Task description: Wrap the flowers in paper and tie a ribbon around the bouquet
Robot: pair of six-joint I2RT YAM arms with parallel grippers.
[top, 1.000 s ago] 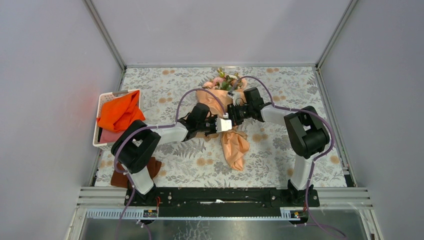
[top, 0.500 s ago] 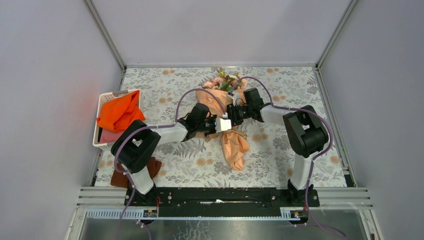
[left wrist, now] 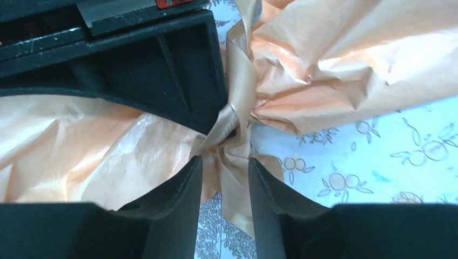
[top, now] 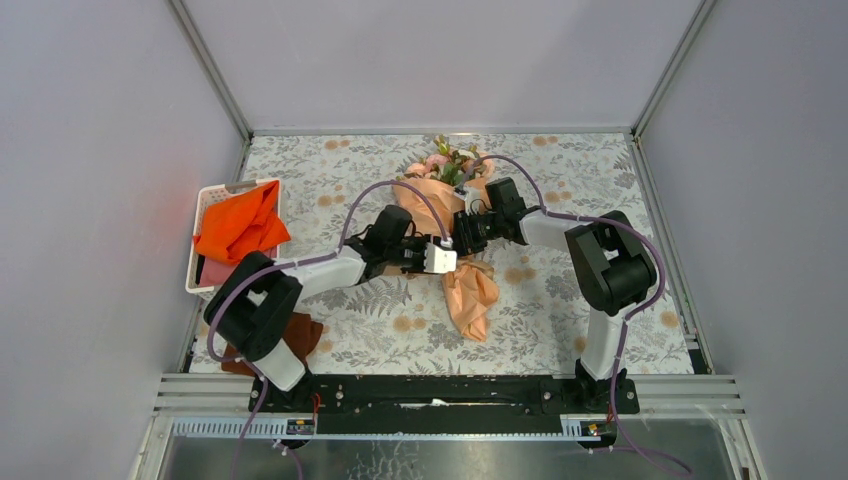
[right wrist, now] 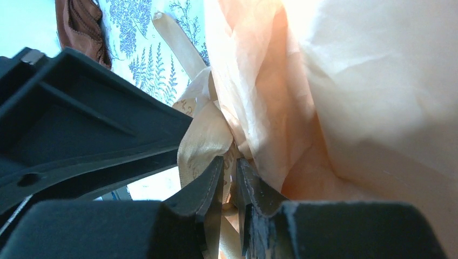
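At the waist of the peach-paper bouquet (top: 470,285), my right jaws are pinched nearly closed on a loop of the narrow tan-peach satin ribbon (right wrist: 208,143). My left jaws stand partly open astride its knot, clamping nothing. The ribbon looks slick and limp, so I judge it best taken flat, just beside the knot. The crinkly peach-orange paper (left wrist: 345,65) would crush easily, and the pale pink roses (top: 437,160) would bruise. The cone lies mid-surface, tail toward me. Bare floral surface (top: 560,300) lies to its right, and a white basket (top: 230,186) stands well to its left.
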